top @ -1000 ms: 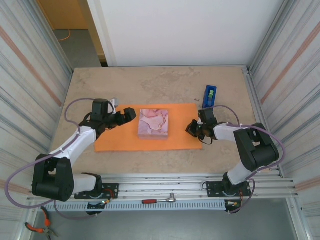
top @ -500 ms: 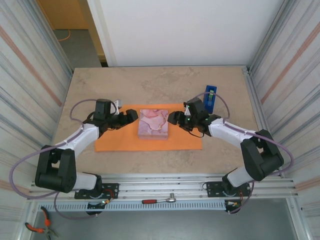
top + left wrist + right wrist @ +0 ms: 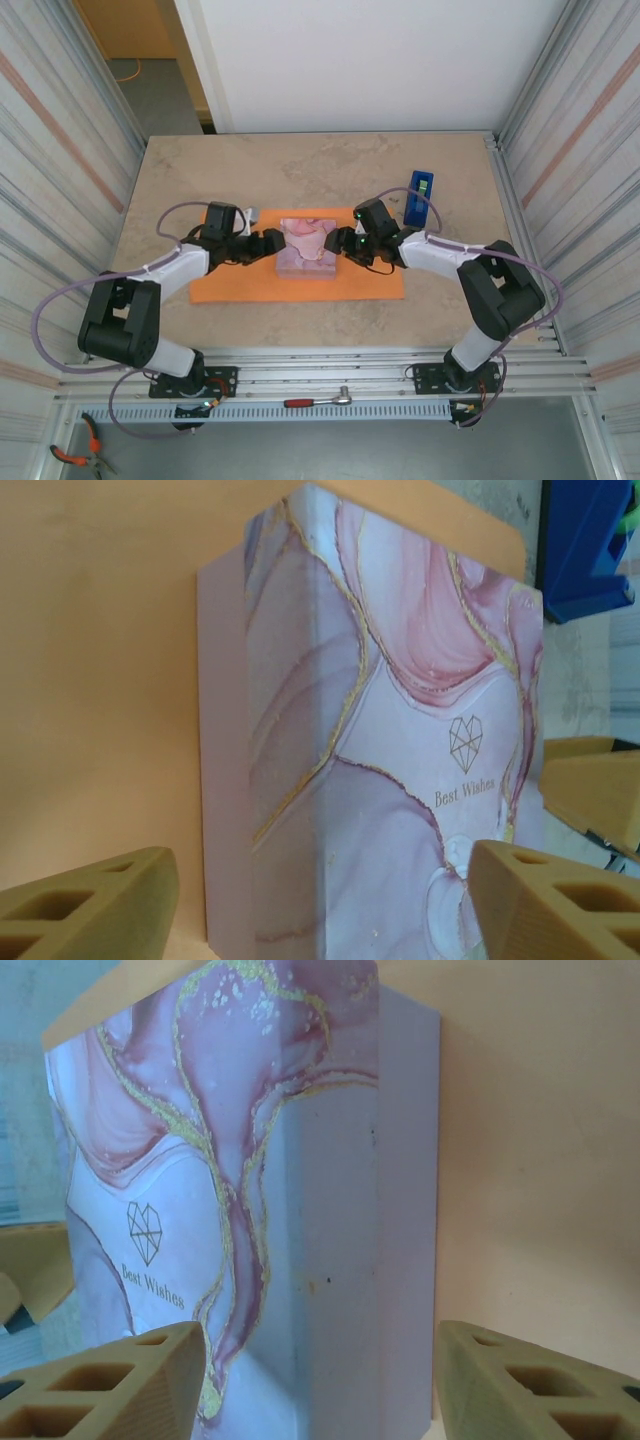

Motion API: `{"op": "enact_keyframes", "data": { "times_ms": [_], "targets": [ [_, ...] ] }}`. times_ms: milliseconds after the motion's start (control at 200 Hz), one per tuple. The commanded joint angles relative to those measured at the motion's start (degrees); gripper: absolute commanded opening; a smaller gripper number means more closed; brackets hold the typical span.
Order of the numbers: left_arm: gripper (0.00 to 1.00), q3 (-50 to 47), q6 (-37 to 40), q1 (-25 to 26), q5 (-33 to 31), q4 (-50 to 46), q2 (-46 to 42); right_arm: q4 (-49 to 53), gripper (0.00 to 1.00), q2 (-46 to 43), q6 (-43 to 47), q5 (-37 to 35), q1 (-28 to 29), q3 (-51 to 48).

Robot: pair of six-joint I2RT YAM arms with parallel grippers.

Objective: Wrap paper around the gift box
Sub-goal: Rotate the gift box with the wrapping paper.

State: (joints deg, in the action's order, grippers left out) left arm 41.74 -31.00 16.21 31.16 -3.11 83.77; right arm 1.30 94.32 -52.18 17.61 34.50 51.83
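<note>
Both arms have closed in on the gift box (image 3: 305, 250) atop the paper (image 3: 230, 285), jaws wide at its ends; I expect a two-sided grip.

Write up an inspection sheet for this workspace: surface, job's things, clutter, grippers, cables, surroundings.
Surface: beige marbled tabletop, flat.
Job's things: pink marbled gift box lies on the orange paper, unwrapped.
Clutter: blue tape dispenser beyond the paper's far right corner; ratchet and pliers below the table's near edge.
Grippers: left gripper and right gripper at the box's opposite sides, jaws open.
Cables: a lilac cable loops along each arm.
Surroundings: ribbed side walls, white back wall.
</note>
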Motion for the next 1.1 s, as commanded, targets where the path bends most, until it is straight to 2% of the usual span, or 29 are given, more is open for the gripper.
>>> {"op": "enact_keyframes", "data": {
  "times_ms": [0,180,376,1097],
  "targets": [
    [0.7,1.1,1.6,0.8,2.5,0.9,1.4,-1.3,0.55,1.3,-1.2,-0.1,0.3,1.9],
    [0.62,1.7,1.6,1.5,3.9,1.9,2.9,-2.2,0.43,2.7,-1.7,0.7,0.3,3.2],
    [0.58,2.6,1.8,1.5,4.3,1.5,2.9,-2.4,0.34,3.5,-1.7,1.1,0.3,4.6],
    [0.57,3.4,3.0,1.3,3.5,0.0,2.6,-3.1,0.31,5.3,-2.2,1.3,0.1,5.0]
  ]
}}
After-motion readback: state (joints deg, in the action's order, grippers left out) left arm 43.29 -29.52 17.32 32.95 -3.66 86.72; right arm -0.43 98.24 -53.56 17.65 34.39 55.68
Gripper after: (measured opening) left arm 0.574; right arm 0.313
